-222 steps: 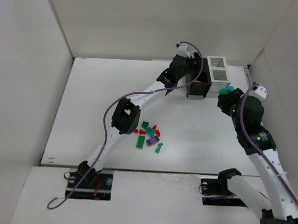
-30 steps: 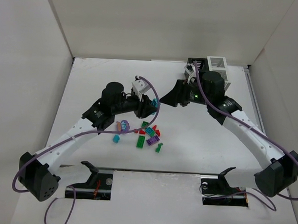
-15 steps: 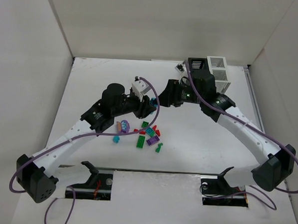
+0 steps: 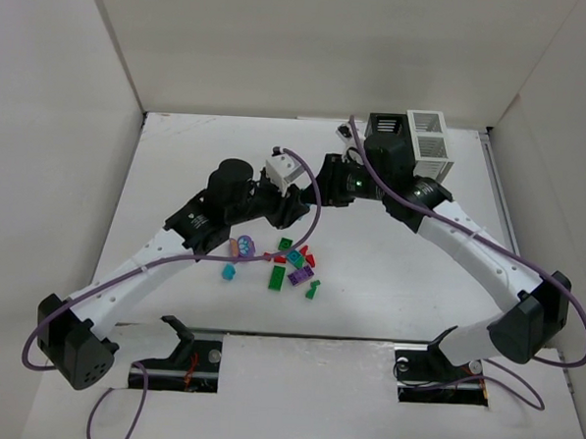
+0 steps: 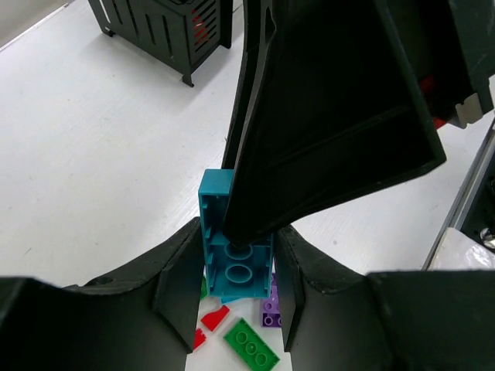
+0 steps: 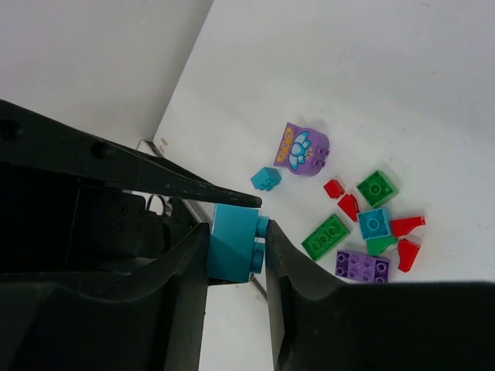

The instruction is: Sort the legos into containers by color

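A teal lego brick (image 5: 216,202) hangs above the table, gripped from both sides at once. My left gripper (image 5: 236,255) is shut on its sides, hollow underside toward that camera. My right gripper (image 6: 236,238) is shut on the same brick (image 6: 230,246), one pad against its studs. The two grippers meet above the table's middle, left gripper (image 4: 296,208) and right gripper (image 4: 319,188). Below them lie loose legos (image 4: 293,264) in green, red, purple and teal. The containers stand at the back: a black bin (image 4: 387,127) joined to a white bin (image 4: 427,136).
A purple rounded piece (image 6: 302,148) and a small teal piece (image 6: 265,178) lie left of the pile. A green brick (image 6: 326,236) and a purple plate (image 6: 360,265) lie in it. The black bin (image 5: 166,23) shows something red through its slats. White walls enclose the table.
My right arm has reached left to the left gripper and its jaws have closed onto the teal brick. The left gripper has taken hold, rising and turning.
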Controlling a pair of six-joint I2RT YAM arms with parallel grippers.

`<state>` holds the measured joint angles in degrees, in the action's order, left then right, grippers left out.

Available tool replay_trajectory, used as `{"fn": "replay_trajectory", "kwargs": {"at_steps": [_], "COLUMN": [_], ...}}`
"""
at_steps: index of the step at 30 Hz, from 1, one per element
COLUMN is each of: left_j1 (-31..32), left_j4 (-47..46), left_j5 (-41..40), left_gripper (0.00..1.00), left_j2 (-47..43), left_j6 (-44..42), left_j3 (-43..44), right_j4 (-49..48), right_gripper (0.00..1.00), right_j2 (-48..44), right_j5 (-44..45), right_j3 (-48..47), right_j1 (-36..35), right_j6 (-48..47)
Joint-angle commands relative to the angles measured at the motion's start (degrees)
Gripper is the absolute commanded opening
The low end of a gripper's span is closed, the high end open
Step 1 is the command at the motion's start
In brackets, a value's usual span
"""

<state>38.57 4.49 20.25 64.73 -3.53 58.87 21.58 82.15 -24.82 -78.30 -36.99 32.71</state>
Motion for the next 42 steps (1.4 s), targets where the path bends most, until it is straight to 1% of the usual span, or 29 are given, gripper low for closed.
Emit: {"fn": "replay_trajectory", "kwargs": {"at_steps": [1,3,5,6,7,8,10,11,12,13,14,18,19,21,22,24,25,26,27,28,30,31,32,33,35,37,42], "left_j1": [0.28,0.28,0.28,0.28,0.28,0.28,0.28,0.28,0.28,0.28,0.28,0.28,0.28,0.28,0.28,-0.94,-3.21,-4.63,-6.21,-9.62,-13.41,-15.34,-18.84,-20.27,-22.47,-22.48,-23.71], "left_j4": [-1.68,-1.68,-1.68,-1.68,-1.68,-1.68,-1.68,-2.2,-2.21,-2.99,-3.52,-5.28,-5.28,-4.76,-4.76,-4.76,-4.76,-4.76,-4.76,-3.89,-1.77,-1.07,-1.06,-0.45,-0.45,-0.45,0.87], "left_j5": [-0.74,-1.27,-1.96,-1.97,-1.97,-1.97,-1.97,-1.97,-2.49,-2.5,-2.5,-2.5,-3.71,-6.0,-6.01,-8.64,-8.65,-8.65,-8.65,-7.87,-5.76,-4.7,-3.48,-2.77,-2.76,-4.6,-6.97], "left_gripper": [0.0,0.0,0.0,0.04,0.22,0.34,0.63,0.74,0.78,0.96,1.0,1.0,1.0,1.0,1.0,1.0,1.0,1.0,1.0,1.0,1.0,1.0,1.0,1.0,1.0,1.0,1.0], "left_j2": [0.22,0.22,0.84,0.84,1.36,1.36,1.36,1.36,0.58,0.57,-0.91,-3.98,-4.52,-6.1,-6.63,-7.42,-7.42,-7.42,-7.42,-6.73,-5.41,-4.71,-3.57,-3.56,-2.94,-2.24,1.09], "left_j6": [-0.6,-0.6,-0.6,-0.6,-0.6,-0.08,-0.07,0.45,0.45,0.45,0.98,2.47,3.35,5.71,6.86,10.37,12.65,17.28,19.33,21.26,26.61,27.6,28.39,29.19,30.59,31.12,31.65], "left_j3": [3.79,3.79,4.32,4.32,4.93,4.94,4.94,4.94,4.94,4.07,3.45,1.16,0.46,-1.12,-1.13,-2.97,-3.76,-5.16,-5.78,-6.31,-7.02,-7.8,-8.42,-9.64,-10.79,-11.4,-11.41], "right_j4": [1.09,1.71,2.84,2.85,3.46,3.47,3.47,3.47,3.47,3.47,3.47,2.24,2.23,3.02,3.03,3.64,4.34,4.87,4.87,4.87,5.57,5.57,5.57,5.57,6.18,6.19,6.8], "right_gripper": [0.22,0.14,0.09,0.05,0.0,0.0,0.0,0.0,0.0,0.0,0.0,0.0,0.0,0.0,0.0,0.0,0.0,0.0,0.0,0.0,0.0,0.0,0.0,0.0,0.0,0.0,0.0], "right_j2": [-0.24,0.29,0.29,0.29,0.29,0.29,0.29,-0.23,-0.24,-0.24,-0.24,-0.24,-0.24,-0.24,-0.24,0.55,1.69,2.39,3.27,5.28,7.31,8.37,10.03,10.92,13.98,16.28,24.79], "right_j5": [3.02,3.02,3.63,3.64,4.25,4.86,5.66,6.53,7.58,7.59,8.29,8.3,9.86,13.81,15.31,18.73,21.28,25.39,26.65,27.88,30.17,31.75,33.24,36.56,38.52,39.06,40.11], "right_j3": [-3.17,-3.69,-3.7,-4.31,-4.31,-4.31,-4.31,-4.31,-4.31,-4.31,-4.31,-3.61,-3.61,-5.27,-5.28,-7.12,-8.0,-9.05,-10.89,-12.12,-15.8,-16.96,-18.01,-18.81,-21.18,-23.46,-29.09], "right_j1": [-0.45,-0.45,-0.45,-0.45,-0.45,-0.45,-0.45,0.33,0.86,2.26,3.15,8.51,9.73,14.99,15.02,19.22,20.46,21.77,24.31,25.47,28.1,28.72,29.34,30.04,32.33,34.69,36.64], "right_j6": [-0.98,-1.51,-1.51,-1.51,-2.12,-2.12,-2.12,-1.51,-1.51,-1.51,-0.81,-0.1,-0.1,-0.1,-0.1,-0.89,-1.41,-1.42,-1.94,-1.95,-3.0,-3.61,-4.4,-4.41,-4.94,-5.46,-6.69]}}
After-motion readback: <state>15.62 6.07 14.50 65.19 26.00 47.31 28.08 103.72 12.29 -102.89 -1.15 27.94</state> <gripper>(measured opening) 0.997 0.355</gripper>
